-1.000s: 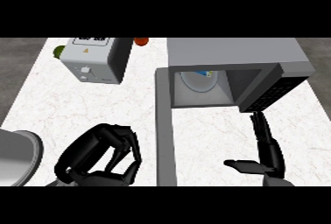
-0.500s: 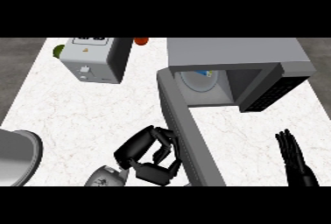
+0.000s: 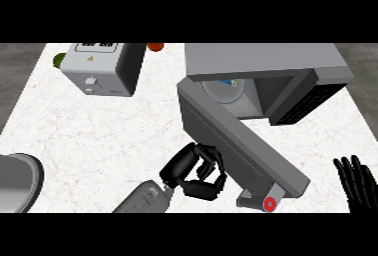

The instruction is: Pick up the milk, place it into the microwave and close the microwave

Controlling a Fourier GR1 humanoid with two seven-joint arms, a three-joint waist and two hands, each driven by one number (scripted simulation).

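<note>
Microwave [image 3: 295, 62] sits at counter's far right, its door [image 3: 240, 145] swung partway, running diagonally from the hinge at the cavity's left edge down toward the near edge, w/ a red-tipped handle end [image 3: 269, 203] close to the bottom. Left hand [image 3: 193, 172] is curled, fingers bent, pressed against the door's outer face; holds nothing. Right hand [image 3: 358, 182] rests at the lower right edge, fingers straight & up, apart from the door. Milk [image 3: 230, 84] is inside the cavity on the round plate [image 3: 220, 92], only a bit of its top showing. Open marble counter [image 3: 96, 135] spreads left of the door. Far left: a grey boxy appliance [image 3: 100, 67]; a round metal rim [image 3: 15, 182] at the left edge.
</note>
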